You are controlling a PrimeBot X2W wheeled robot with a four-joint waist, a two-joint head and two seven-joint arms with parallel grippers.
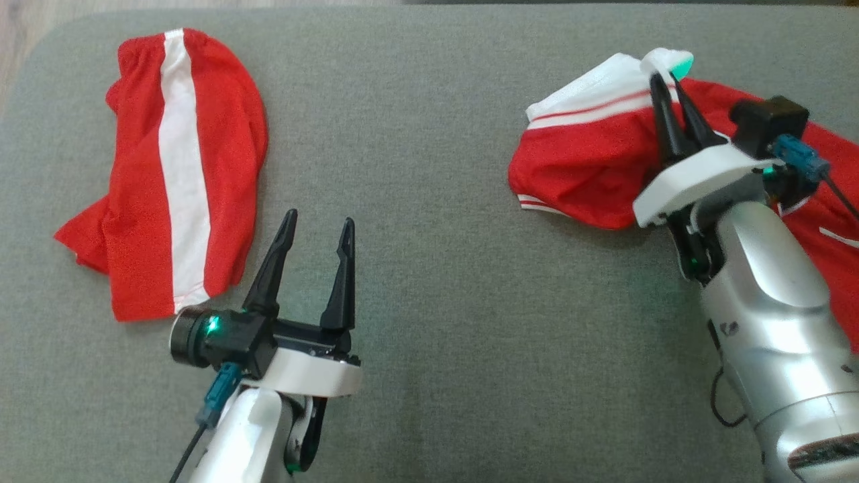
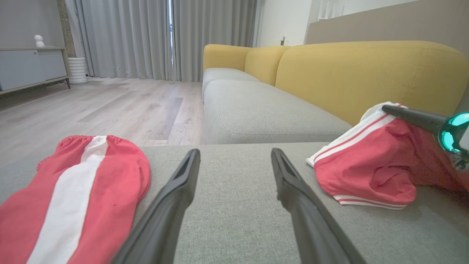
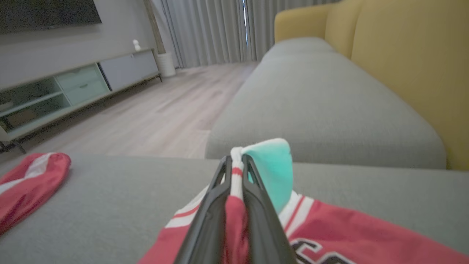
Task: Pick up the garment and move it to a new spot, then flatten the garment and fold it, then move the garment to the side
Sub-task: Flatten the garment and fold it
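The garment (image 1: 584, 154), a red jersey with white striped trim, lies bunched at the right of the grey cushion. My right gripper (image 1: 668, 84) is shut on its white edge, and a fold of that cloth rises between the fingers. In the right wrist view the gripper (image 3: 236, 159) pinches red and white fabric, with the garment (image 3: 329, 227) spread below it. My left gripper (image 1: 319, 231) stands open over bare cushion at the lower left, holding nothing. From the left wrist, the gripper (image 2: 235, 152) points between the two red pieces, the garment (image 2: 366, 168) to its right.
A second red garment with a white stripe (image 1: 174, 174) lies at the cushion's far left. The grey cushion (image 1: 429, 302) is bare between the two pieces. Behind are a yellow sofa back (image 2: 366, 73), a wooden floor (image 2: 110, 110) and a low cabinet (image 3: 73, 84).
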